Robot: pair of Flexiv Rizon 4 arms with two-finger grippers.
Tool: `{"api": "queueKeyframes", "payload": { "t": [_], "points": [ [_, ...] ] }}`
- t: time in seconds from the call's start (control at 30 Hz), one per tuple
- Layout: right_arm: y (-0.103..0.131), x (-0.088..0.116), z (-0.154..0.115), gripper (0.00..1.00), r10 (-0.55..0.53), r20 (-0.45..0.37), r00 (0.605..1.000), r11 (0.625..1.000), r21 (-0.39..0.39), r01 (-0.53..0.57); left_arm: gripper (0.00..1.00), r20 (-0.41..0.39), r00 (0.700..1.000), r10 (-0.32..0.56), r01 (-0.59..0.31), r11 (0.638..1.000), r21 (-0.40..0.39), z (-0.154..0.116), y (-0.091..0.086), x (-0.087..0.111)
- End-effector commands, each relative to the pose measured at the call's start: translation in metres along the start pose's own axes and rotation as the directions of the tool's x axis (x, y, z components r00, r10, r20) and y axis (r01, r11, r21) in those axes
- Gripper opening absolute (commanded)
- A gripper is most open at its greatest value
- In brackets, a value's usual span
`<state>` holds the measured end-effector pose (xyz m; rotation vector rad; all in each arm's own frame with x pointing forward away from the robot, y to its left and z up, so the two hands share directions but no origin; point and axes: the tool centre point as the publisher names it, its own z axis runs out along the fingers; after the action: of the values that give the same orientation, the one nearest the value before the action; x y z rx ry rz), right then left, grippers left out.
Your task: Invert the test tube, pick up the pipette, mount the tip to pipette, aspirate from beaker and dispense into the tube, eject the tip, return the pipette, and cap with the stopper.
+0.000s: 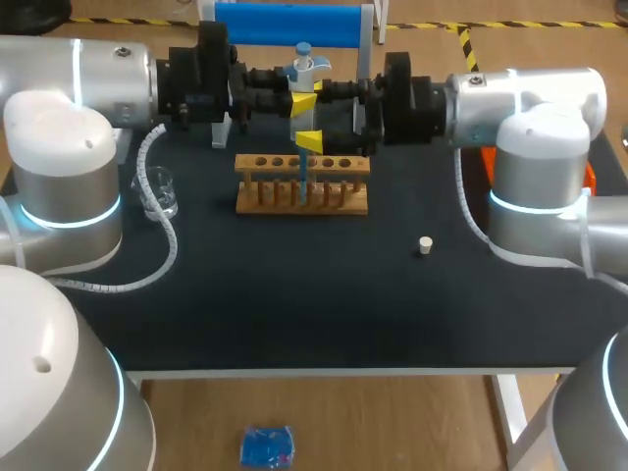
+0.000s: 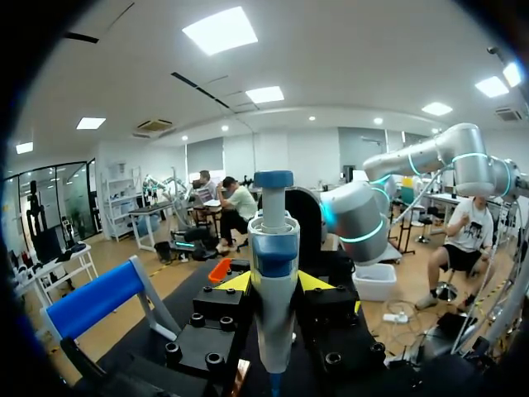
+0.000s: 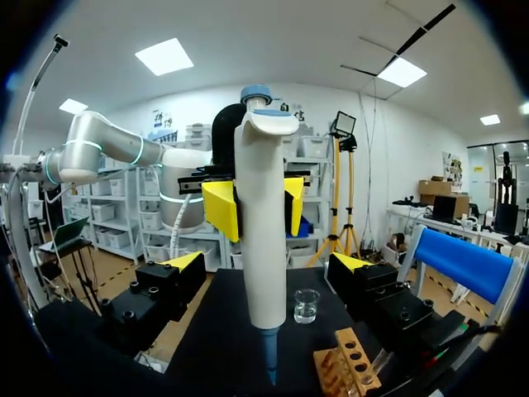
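Your left hand is gripping the pipette upright, blue tip pointing down by the rack; your right hand is hanging wide open around it; the stopper is lying on the desk.

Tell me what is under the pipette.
The black table; the blue tip on the pipette hangs in the air above it. Nothing stands beneath the tip.

A wooden rack (a row of holes along its top) stands on the black table.
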<state>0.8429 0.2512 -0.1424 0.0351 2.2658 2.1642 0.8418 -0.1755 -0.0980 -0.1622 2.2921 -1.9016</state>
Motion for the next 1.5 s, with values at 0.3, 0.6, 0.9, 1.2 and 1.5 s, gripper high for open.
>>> {"api": "queueKeyframes", "payload": {
  "t": [0.3, 0.6, 0.9, 1.2, 1.5],
  "points": [
    [0.002, -0.002, 0.012, 1.0, -0.003, 0.009, 1.0, 1.0, -0.024, 0.003, 0.0, 0.003, 1.0, 0.001, -0.001, 1.0, 0.003, 0.001, 0.0, 0.0],
    [0.003, -0.003, 0.011, 0.0, -0.004, 0.022, 1.0, 0.999, -0.037, 0.005, 0.0, 0.003, 1.0, 0.001, -0.001, 1.0, 0.003, 0.001, 0.0, 0.0],
    [0.002, -0.004, 0.011, 0.0, -0.006, 0.025, 1.0, 0.999, -0.039, 0.007, 0.0, 0.003, 1.0, 0.001, -0.001, 1.0, 0.003, 0.001, 0.0, 0.0],
    [0.003, -0.003, 0.01, 0.0, -0.01, 0.012, 1.0, 0.999, -0.037, 0.01, 1.0, 0.003, 1.0, 0.001, -0.001, 1.0, 0.003, 0.001, 0.0, 0.0],
    [0.004, -0.004, 0.001, 0.0, -0.005, -0.019, 1.0, 0.999, -0.032, 0.005, 1.0, 0.003, 1.0, 0.001, -0.001, 1.0, 0.003, 0.001, 0.0, 0.0]
  ]
}}
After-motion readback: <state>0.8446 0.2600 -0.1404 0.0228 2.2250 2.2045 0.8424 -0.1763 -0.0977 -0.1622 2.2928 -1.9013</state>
